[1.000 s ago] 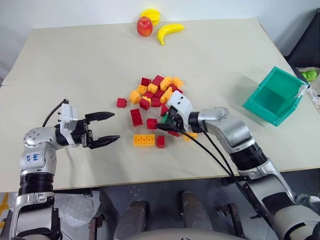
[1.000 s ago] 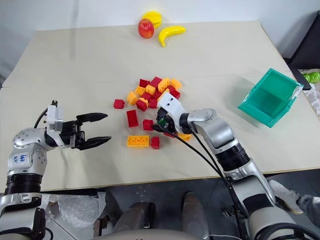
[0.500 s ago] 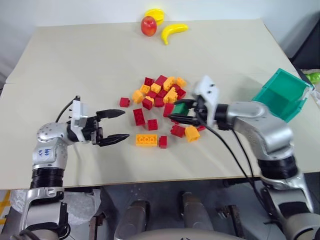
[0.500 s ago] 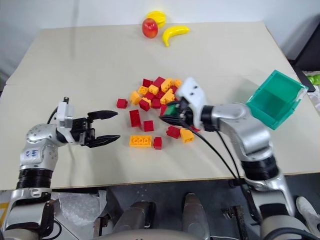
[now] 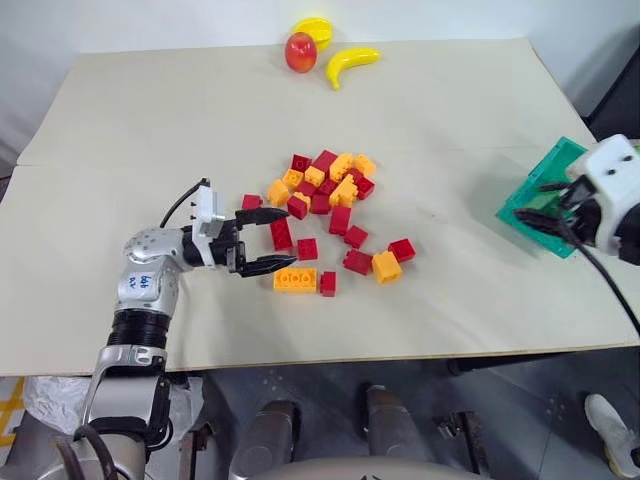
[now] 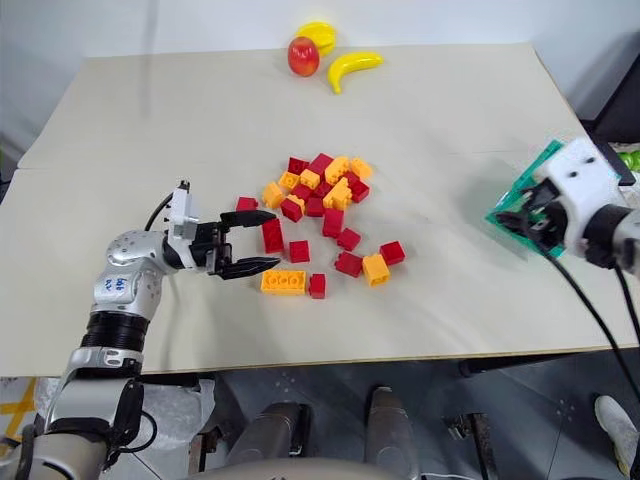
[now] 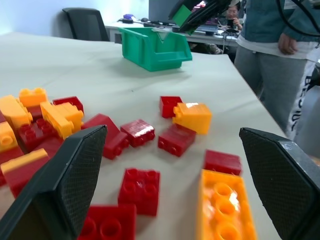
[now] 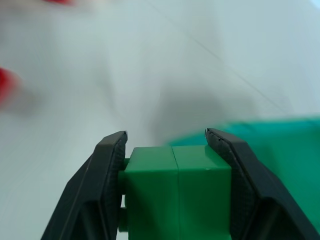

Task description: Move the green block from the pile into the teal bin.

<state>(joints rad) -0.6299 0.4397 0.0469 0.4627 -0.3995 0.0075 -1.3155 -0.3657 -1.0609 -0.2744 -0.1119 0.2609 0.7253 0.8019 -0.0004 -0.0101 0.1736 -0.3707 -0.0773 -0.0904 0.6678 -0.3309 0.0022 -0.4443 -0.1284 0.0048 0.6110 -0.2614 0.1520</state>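
aloft, right end effector (image 8: pixel 165 145) (level-ish) over teal bin (image 5: pixel 528 195)

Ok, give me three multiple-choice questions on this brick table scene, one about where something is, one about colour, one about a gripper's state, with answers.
1. Where is the small green studded plastic block?
A. In the pile
B. Between the right gripper's fingers
C. Beside the fruit

2. What colour is the long flat brick near the left gripper?
A. Yellow-orange
B. Red
C. Blue

3. How is the left gripper?
A. Shut on a brick
B. Open, holding nothing
C. Inside the bin

Answers: 1 B, the right wrist view shows it clamped between the black fingers, at the teal slanted-wall plastic bin. 2 A, it lies yellow-orange on the table. 3 B, its fingers stand apart beside the pile of red and yellow-orange bricks.
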